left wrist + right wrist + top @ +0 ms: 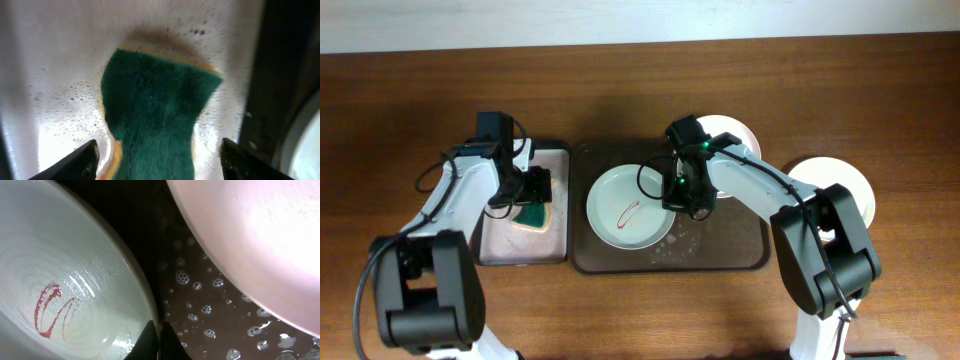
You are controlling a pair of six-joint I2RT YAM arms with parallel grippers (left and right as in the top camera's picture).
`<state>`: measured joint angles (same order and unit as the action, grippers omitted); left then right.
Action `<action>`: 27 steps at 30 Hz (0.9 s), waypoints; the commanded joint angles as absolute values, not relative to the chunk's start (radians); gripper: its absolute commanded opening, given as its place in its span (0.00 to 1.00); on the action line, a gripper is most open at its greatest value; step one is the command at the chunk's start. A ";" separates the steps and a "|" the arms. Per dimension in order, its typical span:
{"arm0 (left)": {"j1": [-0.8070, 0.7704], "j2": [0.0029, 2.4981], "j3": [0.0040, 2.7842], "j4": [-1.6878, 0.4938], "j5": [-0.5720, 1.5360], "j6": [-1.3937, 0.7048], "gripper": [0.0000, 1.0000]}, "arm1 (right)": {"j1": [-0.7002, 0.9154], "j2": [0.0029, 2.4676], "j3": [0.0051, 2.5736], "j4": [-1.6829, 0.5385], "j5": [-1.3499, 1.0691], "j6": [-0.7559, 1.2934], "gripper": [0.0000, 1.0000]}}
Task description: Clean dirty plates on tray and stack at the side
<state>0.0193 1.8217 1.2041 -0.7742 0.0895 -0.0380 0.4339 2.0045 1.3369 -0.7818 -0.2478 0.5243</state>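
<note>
A pale green-white plate with a red squiggle lies on the left half of the dark brown tray. My right gripper is shut on that plate's right rim, one finger inside and one outside. A white plate sits over the tray's back right corner, partly under the right arm. Another white plate rests on the table right of the tray. My left gripper hangs open astride a green sponge.
The sponge lies in a smaller pinkish-white tray left of the brown tray, its floor speckled with sauce. Soap bubbles dot the brown tray's floor. Bare wooden table surrounds both trays.
</note>
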 commanded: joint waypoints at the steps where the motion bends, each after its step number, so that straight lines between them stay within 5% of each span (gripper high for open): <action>1: 0.022 1.889 1.211 -0.764 0.083 -0.041 0.67 | 0.440 2.004 1.333 -0.782 -0.231 0.532 0.04; 6: 0.020 1.937 1.210 -0.754 0.089 -0.041 0.46 | 0.440 2.004 1.333 -0.781 -0.231 0.532 0.04; 10: 0.020 1.963 1.211 -0.757 0.090 -0.041 0.02 | 0.440 2.004 1.333 -0.781 -0.231 0.532 0.04; 20: 0.023 1.953 1.271 -0.843 0.141 -0.039 0.00 | 0.440 2.004 1.333 -0.781 -0.231 0.529 0.04; 27: 0.020 1.778 1.304 -0.813 -0.047 -0.163 0.00 | 0.440 2.004 1.333 -0.781 -0.231 0.529 0.04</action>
